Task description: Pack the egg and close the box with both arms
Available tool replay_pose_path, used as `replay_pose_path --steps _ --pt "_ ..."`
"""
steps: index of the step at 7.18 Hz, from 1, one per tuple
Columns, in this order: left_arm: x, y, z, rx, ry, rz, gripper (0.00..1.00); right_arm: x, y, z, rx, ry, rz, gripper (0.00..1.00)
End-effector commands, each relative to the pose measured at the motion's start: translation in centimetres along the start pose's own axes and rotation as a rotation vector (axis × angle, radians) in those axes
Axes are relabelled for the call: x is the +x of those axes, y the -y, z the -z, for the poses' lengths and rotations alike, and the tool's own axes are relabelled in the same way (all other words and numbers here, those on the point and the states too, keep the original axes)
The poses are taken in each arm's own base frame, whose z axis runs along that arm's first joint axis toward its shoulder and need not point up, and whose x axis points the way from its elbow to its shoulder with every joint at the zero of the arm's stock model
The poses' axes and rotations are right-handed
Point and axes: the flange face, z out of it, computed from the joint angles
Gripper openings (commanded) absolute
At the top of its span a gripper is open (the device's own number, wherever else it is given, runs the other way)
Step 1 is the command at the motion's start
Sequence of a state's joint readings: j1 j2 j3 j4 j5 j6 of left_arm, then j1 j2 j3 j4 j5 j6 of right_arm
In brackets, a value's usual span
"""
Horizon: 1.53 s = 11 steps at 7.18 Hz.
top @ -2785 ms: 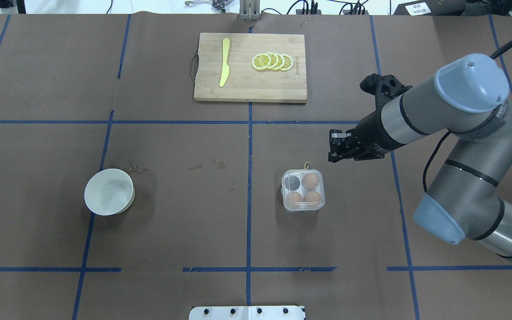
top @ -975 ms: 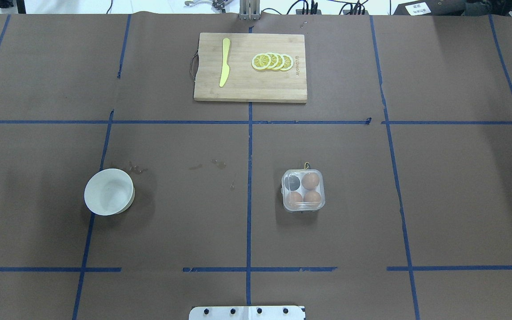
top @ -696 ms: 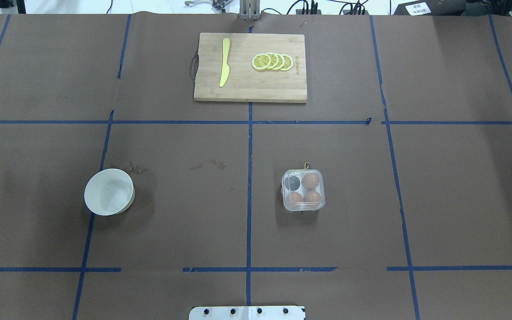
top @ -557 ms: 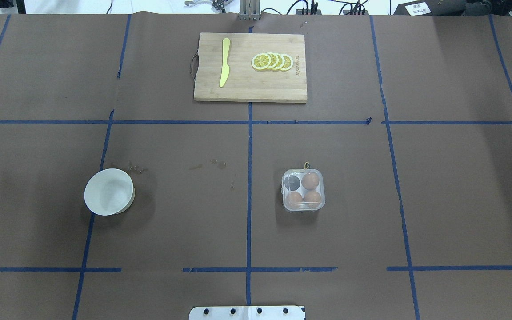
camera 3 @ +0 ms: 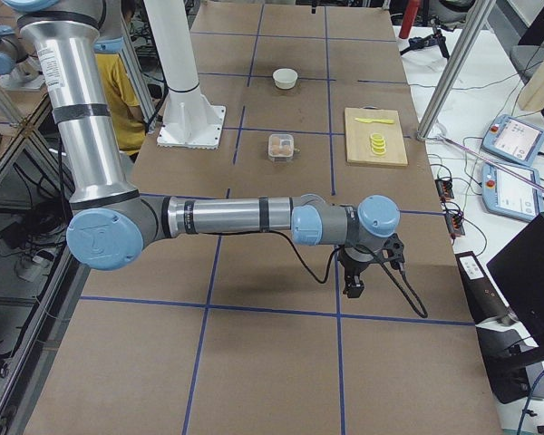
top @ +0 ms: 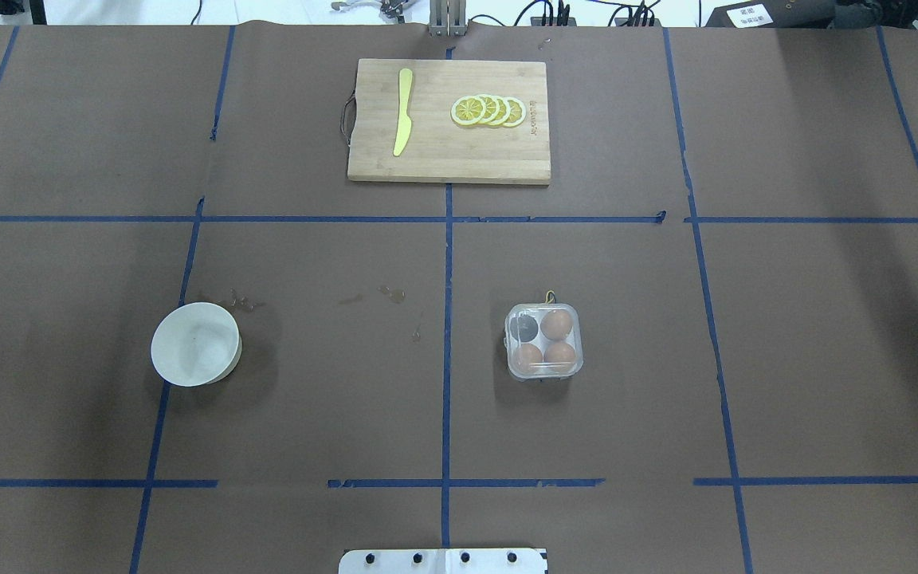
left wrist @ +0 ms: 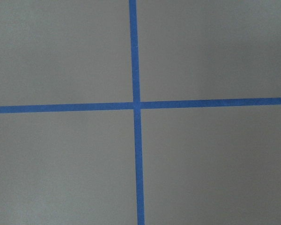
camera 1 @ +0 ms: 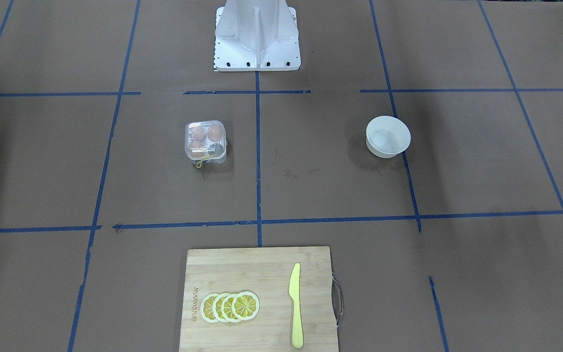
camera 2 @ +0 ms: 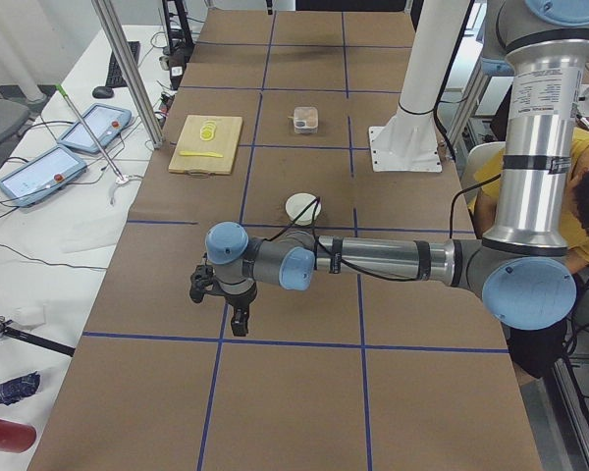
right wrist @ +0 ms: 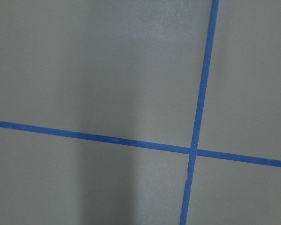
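- Right arm point(camera 3: 227, 217) has pulled away from the box point(top: 544, 341); left arm point(camera 2: 373, 260) stretches low over the table point(top: 307, 414).
- Right gripper point(camera 3: 354, 288), left gripper point(camera 2: 238, 324): apart or together, cannot tell.
- Three eggs point(top: 557, 324) sit in the box.

Left arm point(camera 2: 373, 260): silver-grey tubes were ringed with black bands; the round joint caps were pale blue.
Right arm point(camera 3: 227, 217): it had the same silver-grey tubes, black bands and pale blue caps.
Left gripper point(camera 2: 238, 322): black and angular.
Right gripper point(camera 3: 354, 286): black and blocky.
Forearm cable point(camera 2: 329, 257): thin and black, on the left arm.
Wrist cable point(camera 3: 408, 304): thin and black, looped, on the right arm.
Label point(camera 2: 544, 83): small print on the left arm's tube.
Pedestal point(camera 1: 257, 34): white and ribbed, with dark screws point(camera 1: 248, 64) along its base plate.
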<state>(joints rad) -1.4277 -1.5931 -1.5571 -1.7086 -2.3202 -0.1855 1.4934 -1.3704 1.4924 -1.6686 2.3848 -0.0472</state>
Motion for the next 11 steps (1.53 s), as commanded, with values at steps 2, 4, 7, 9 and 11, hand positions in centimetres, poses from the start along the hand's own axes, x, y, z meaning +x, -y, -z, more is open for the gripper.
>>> replay_pose_path --steps 2,4,7,9,11 --pt "-0.7 -0.2 0.3 0.000 0.003 0.018 1.00 0.6 -4.0 -0.9 -0.023 -0.011 -0.018 1.00" --pt "-0.5 -0.1 0.4 -0.002 0.001 0.018 1.00 0.2 -4.9 -0.6 -0.016 -0.011 -0.010 1.00" --pt "-0.4 0.1 0.6 0.004 -0.003 0.015 1.00 0.0 -5.5 -0.4 -0.011 -0.011 -0.005 1.00" --pt "-0.1 0.2 0.8 0.007 -0.008 0.012 1.00 0.0 -5.6 -0.5 -0.013 -0.008 -0.005 1.00" --pt "0.0 0.1 0.5 0.000 -0.041 0.009 1.00 -0.4 -5.6 -0.4 -0.011 -0.008 0.002 1.00"
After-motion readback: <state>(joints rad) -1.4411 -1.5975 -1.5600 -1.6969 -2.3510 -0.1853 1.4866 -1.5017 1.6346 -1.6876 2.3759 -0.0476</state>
